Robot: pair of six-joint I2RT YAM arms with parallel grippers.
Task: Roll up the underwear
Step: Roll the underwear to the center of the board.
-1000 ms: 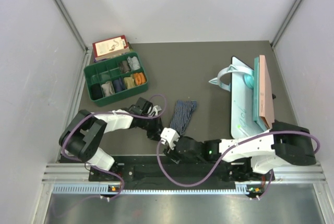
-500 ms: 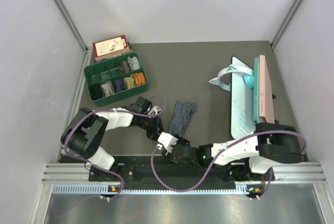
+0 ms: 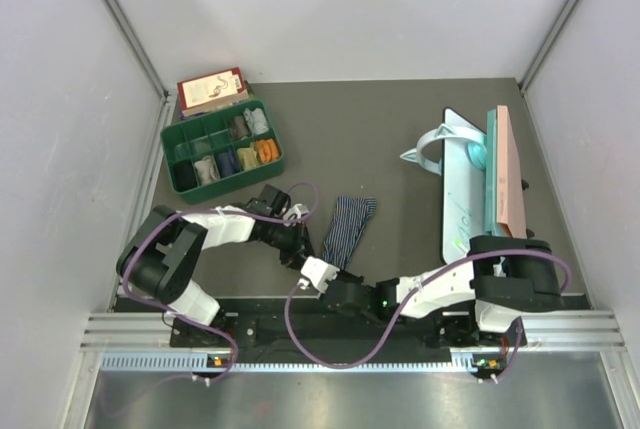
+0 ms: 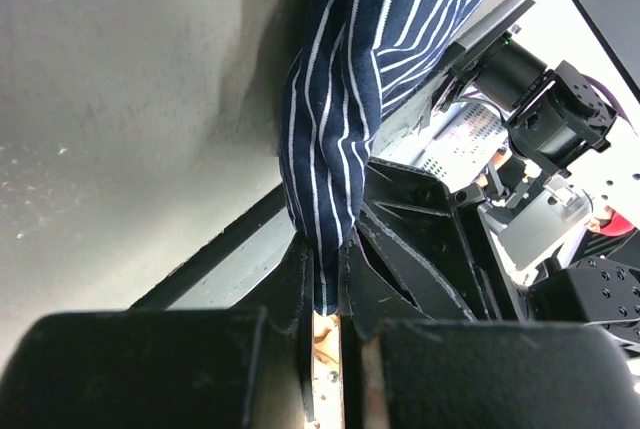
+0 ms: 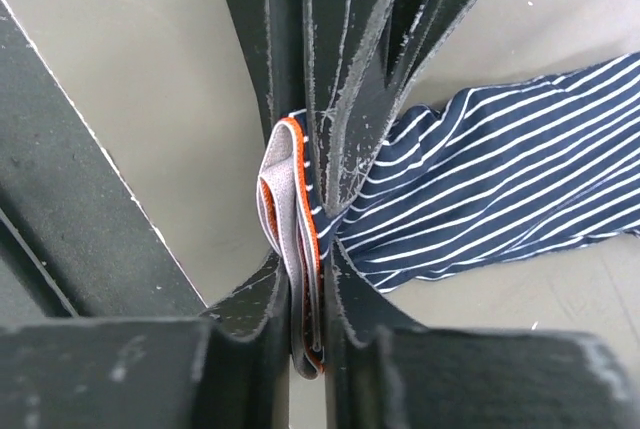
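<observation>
On the grey worktop (image 3: 400, 129), the blue striped underwear (image 3: 348, 221) lies stretched out toward the front edge, its near end pinched tight in my left tool (image 4: 322, 284) and its orange waistband (image 5: 292, 211) clamped in my closed right tool (image 5: 305, 284).

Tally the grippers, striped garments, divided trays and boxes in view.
black two-finger grippers: 2, left gripper and right gripper
dark blue white-striped cloth underwear: 1
green plastic divided tray: 1
red-brown card box: 1
total: 5
</observation>
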